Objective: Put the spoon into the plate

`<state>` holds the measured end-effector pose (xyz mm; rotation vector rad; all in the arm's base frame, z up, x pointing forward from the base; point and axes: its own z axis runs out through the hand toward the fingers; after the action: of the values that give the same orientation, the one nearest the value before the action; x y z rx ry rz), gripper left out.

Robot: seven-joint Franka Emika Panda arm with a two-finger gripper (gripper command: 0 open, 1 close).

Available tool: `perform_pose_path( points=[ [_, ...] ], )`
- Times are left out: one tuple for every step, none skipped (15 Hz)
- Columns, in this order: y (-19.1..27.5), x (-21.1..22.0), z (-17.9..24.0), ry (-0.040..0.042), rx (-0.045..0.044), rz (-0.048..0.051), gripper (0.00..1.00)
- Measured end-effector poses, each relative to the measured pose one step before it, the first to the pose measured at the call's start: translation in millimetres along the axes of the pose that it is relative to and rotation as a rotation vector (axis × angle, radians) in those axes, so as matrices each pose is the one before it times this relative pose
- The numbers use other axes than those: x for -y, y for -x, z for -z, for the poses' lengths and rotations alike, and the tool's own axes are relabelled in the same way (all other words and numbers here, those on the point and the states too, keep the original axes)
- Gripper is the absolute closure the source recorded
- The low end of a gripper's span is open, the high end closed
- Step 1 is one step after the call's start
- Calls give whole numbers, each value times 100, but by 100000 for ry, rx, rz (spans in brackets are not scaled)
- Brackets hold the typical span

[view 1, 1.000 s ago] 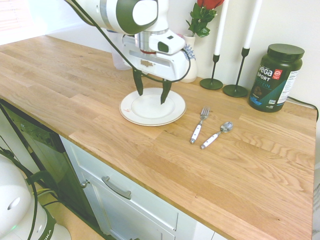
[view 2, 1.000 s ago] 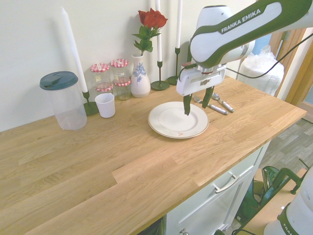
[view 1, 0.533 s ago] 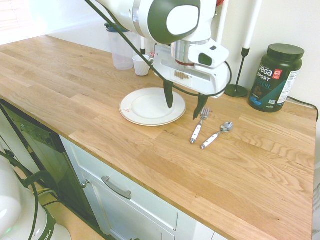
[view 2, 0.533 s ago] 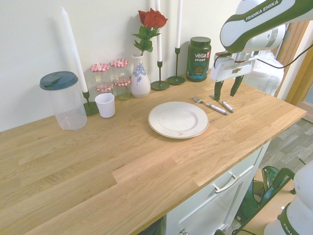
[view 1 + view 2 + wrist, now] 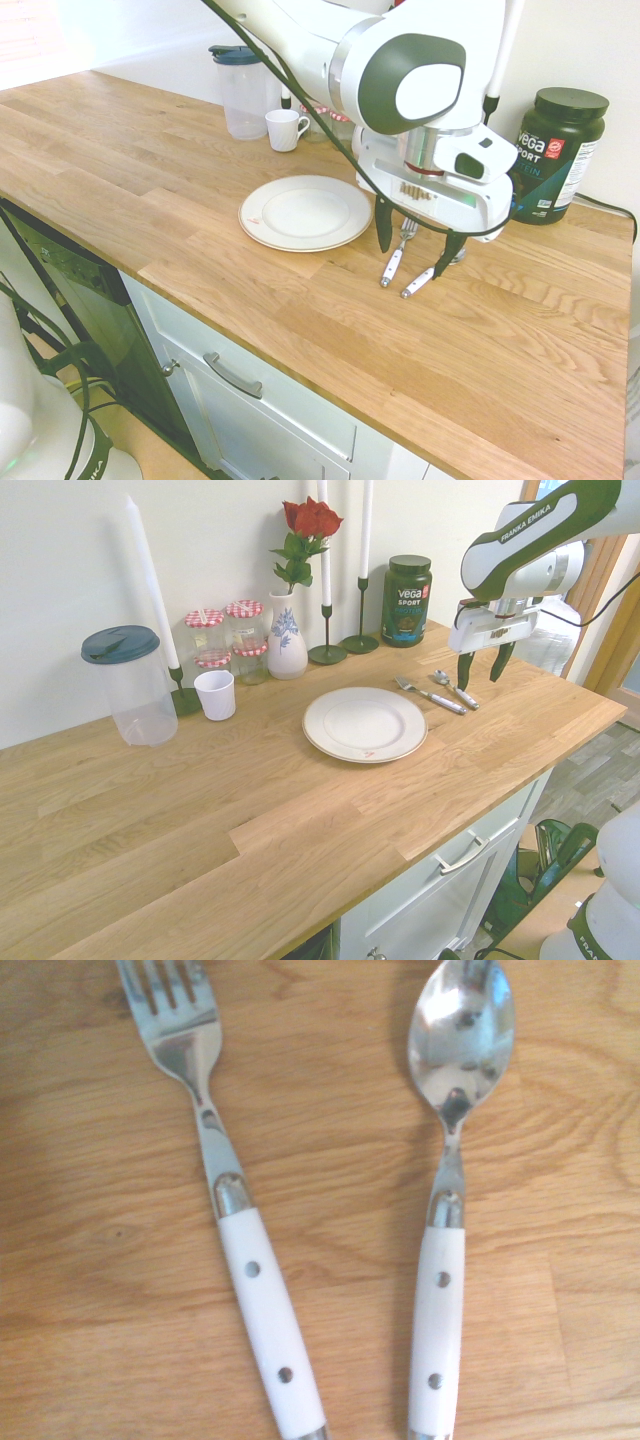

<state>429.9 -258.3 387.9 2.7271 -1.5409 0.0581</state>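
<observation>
1. The gripper [image 5: 415,248] is held pointing straight down above the worktop [image 5: 480,340], with its fingers spread wide and nothing held between them.
2. The spoon [image 5: 432,270] is seen lying flat on the worktop, partly hidden behind one finger in the first exterior view; its white handle and shiny bowl are shown sharply in the wrist view [image 5: 447,1220].
3. The fork [image 5: 396,254] is laid just beside the spoon, apart from it, between the spoon and the plate [image 5: 305,212].
4. In the second exterior view the gripper [image 5: 481,667] is seen hanging clear above the spoon [image 5: 455,689] and the fork [image 5: 428,694], touching neither.
5. The plate [image 5: 364,723] is set on the worktop near the fork, and nothing is seen lying on it.
6. Along the wall a protein tub [image 5: 552,154], a mug [image 5: 285,129], a lidded jug [image 5: 241,90], a vase with a rose [image 5: 289,630] and candlesticks [image 5: 326,640] are placed.
</observation>
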Motion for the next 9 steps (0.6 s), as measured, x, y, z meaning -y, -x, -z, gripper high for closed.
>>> perform_pose_path(
  points=[
    [-497,-211,-310,-48,560,-1263,100],
    [-466,-147,-427,-159,846,-1039,100],
    [-347,-92,-392,-118,770,-737,100],
    [-404,23,-379,-52,658,-324,100],
    [-379,67,-317,-111,555,-388,100],
    [-255,93,-353,-31,621,-147,100],
    [-129,76,-348,319,385,-85,100],
    [-90,44,-383,337,262,-7,100],
    [-30,66,-300,266,155,126,100]
  ],
)
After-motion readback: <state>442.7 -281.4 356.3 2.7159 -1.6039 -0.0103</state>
